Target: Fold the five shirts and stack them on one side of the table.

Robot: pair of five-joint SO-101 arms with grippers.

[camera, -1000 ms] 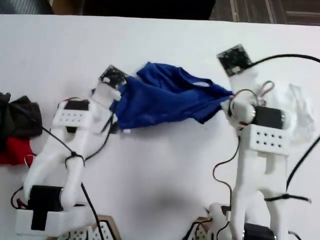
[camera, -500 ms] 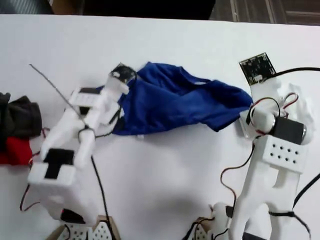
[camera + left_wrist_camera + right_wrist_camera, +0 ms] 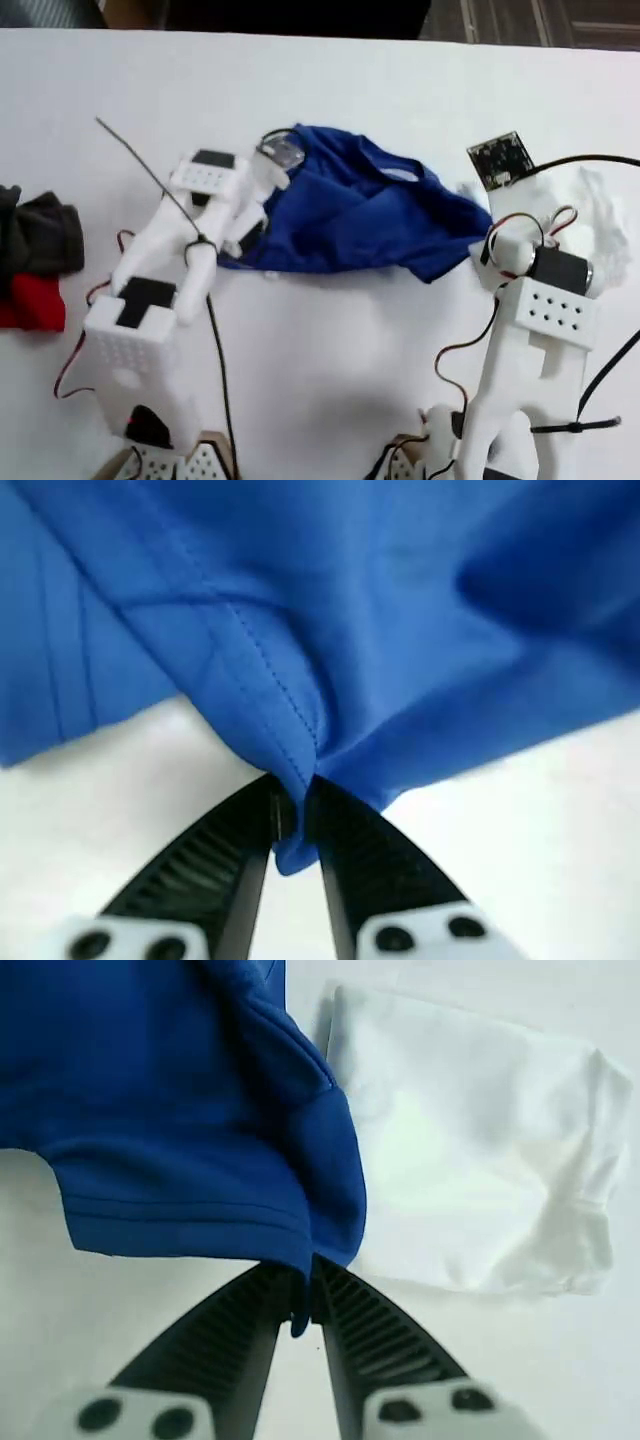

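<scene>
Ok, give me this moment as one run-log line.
left gripper: shut on blue shirt | right gripper: shut on blue shirt | white shirt: beside right gripper

You've got open desk [image 3: 330, 360] on the near side of the blue shirt [image 3: 350, 205]; white shirt [image 3: 470, 1150] blocks the right, dark-and-red pile [image 3: 38, 260] the left edge.

The central shirt [image 3: 350, 215] lies across the middle of the table [image 3: 330, 80], between the two arms. The left gripper [image 3: 295, 815] is clamped on its left edge, the right gripper [image 3: 305, 1305] on its right hem. A second shirt [image 3: 470, 1160] lies at the right, touching that hem. A bundle of shirts [image 3: 35, 260] sits at the table's left edge, well apart.
</scene>
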